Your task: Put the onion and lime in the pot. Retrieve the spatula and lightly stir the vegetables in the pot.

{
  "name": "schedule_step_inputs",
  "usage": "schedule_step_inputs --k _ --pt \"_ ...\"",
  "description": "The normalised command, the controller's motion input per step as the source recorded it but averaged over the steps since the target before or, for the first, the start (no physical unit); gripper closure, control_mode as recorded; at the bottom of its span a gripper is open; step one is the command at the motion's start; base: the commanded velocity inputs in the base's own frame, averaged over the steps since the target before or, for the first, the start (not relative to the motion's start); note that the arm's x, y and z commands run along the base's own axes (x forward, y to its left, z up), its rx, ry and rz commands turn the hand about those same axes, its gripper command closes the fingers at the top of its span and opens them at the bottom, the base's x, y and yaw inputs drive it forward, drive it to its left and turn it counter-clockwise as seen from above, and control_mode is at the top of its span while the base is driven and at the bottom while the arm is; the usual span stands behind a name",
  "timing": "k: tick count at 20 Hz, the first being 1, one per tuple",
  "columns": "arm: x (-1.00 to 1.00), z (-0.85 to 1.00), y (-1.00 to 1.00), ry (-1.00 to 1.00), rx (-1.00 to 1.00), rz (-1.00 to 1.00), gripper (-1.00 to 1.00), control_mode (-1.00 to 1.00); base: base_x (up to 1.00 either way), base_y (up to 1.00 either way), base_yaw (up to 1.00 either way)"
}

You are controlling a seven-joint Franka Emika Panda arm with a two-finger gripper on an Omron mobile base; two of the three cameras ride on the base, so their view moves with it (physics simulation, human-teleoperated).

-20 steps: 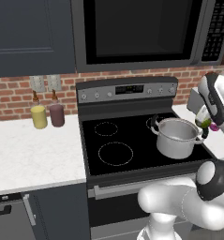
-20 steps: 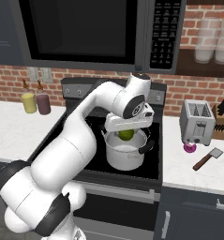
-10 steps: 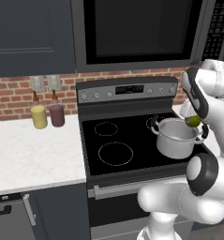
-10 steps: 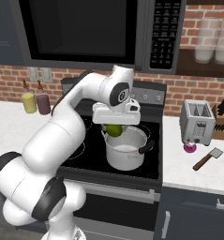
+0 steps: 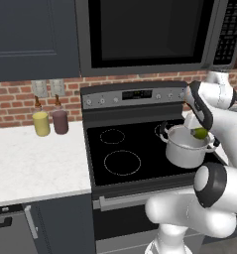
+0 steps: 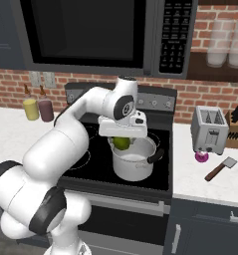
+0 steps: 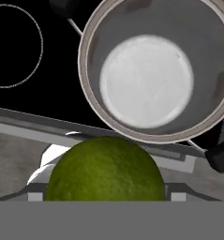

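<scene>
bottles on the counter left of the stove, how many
2. A yellow bottle and a dark maroon bottle stand side by side against the brick wall, left of the stove. Others may sit out of frame.

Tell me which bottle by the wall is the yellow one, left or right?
The left bottle is the yellow one, standing farther from the stove. The right bottle, right beside it and nearer the stove, is dark maroon.

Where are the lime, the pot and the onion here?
lime [image 7: 105, 168], hand view, middle of its skin
pot [image 6: 134, 169], right base view, front wall
onion [image 6: 201, 157], right base view, its visible side
</scene>
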Motion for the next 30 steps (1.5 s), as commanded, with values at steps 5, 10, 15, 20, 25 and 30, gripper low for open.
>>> schedule_step_inputs --k 5,10,15,20,25,30 --pt "0.35 -0.23 0.00 0.00 -0.01 -0.08 1.00 -1.00 0.00 0.00 0.00" --pt "0.34 -0.25 0.00 -0.04 0.00 -0.04 1.00 -1.00 0.00 0.00 0.00" --pt "0.22 -0.32 0.00 -0.08 0.00 -0.03 1.00 -1.00 0.00 0.00 0.00" --pt "0.22 -0.21 -0.11 -0.05 0.00 -0.01 1.00 -1.00 0.00 0.00 0.00" --pt "0.18 -0.02 -0.21 0.00 0.00 -0.02 1.00 -1.00 0.00 0.00 0.00" --pt "0.16 -0.01 -0.13 0.00 0.00 -0.02 1.00 -1.00 0.00 0.00 0.00"
